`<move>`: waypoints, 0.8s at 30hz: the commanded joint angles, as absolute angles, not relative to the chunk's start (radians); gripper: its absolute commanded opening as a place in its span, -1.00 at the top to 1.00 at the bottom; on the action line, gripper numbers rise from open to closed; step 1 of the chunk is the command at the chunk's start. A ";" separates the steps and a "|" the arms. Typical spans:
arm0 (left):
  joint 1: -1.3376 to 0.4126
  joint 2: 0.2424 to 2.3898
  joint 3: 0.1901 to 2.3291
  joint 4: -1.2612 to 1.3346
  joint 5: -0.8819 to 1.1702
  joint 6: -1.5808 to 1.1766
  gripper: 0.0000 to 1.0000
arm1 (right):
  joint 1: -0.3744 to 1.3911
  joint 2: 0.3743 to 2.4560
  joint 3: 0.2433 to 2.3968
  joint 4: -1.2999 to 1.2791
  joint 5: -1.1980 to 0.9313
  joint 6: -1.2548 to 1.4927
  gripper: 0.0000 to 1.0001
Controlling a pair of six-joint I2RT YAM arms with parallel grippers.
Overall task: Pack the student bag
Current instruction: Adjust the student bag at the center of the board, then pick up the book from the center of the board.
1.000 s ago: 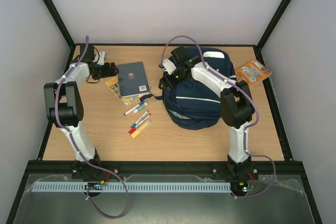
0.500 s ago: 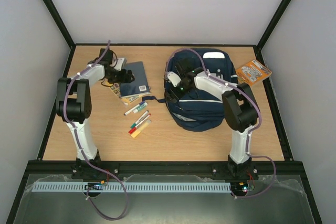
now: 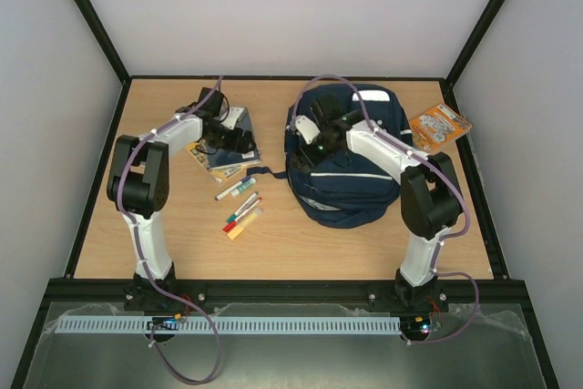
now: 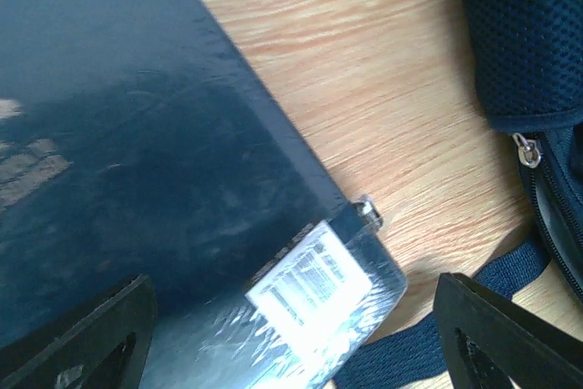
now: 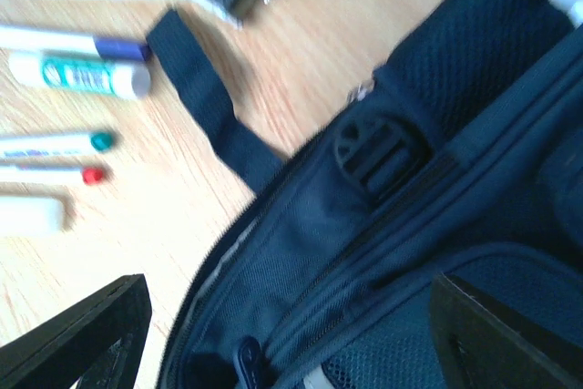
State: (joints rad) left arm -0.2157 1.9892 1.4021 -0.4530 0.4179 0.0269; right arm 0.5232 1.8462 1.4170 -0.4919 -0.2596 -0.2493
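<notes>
The left gripper [image 4: 291, 339] is wide open and holds nothing. Its wrist view shows both fingers spread over the corner of a dark blue notebook [image 4: 137, 134], which lies just left of the student bag [image 3: 355, 166]. Whether the fingers touch the notebook cannot be told. The right gripper [image 5: 296, 339] is also wide open and empty, hovering over the bag's left edge near a round buckle [image 5: 369, 152].

The student bag lies flat on the wooden table [image 3: 319, 243]. Only the overhead view shows an orange booklet [image 3: 439, 125] just right of the bag. The left wrist view shows a white barcode label [image 4: 310, 280] on the notebook and a metal zip pull [image 4: 522, 148] on the bag. The right wrist view shows close up a glue stick [image 5: 82, 75] and green- and red-capped markers [image 5: 55, 143] left of the bag, beside its loose strap [image 5: 196, 88].
</notes>
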 commanded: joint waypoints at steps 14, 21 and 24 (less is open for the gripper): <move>0.075 2.059 1.578 -0.527 0.397 -0.021 -0.83 | 0.521 2.047 1.789 -0.459 -0.305 -0.050 -0.67; 0.061 2.135 1.575 -0.516 0.410 -0.025 -0.82 | 0.545 2.203 1.896 -0.413 -0.346 0.013 -0.72; 0.047 2.155 1.566 -0.513 0.421 -0.025 -0.82 | 0.554 2.253 1.941 -0.408 -0.379 0.034 -0.73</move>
State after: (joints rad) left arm 0.0631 2.1410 1.5642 -0.4934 0.3946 -0.0124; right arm 0.5343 2.2143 1.8637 -0.4145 -0.3096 -0.0113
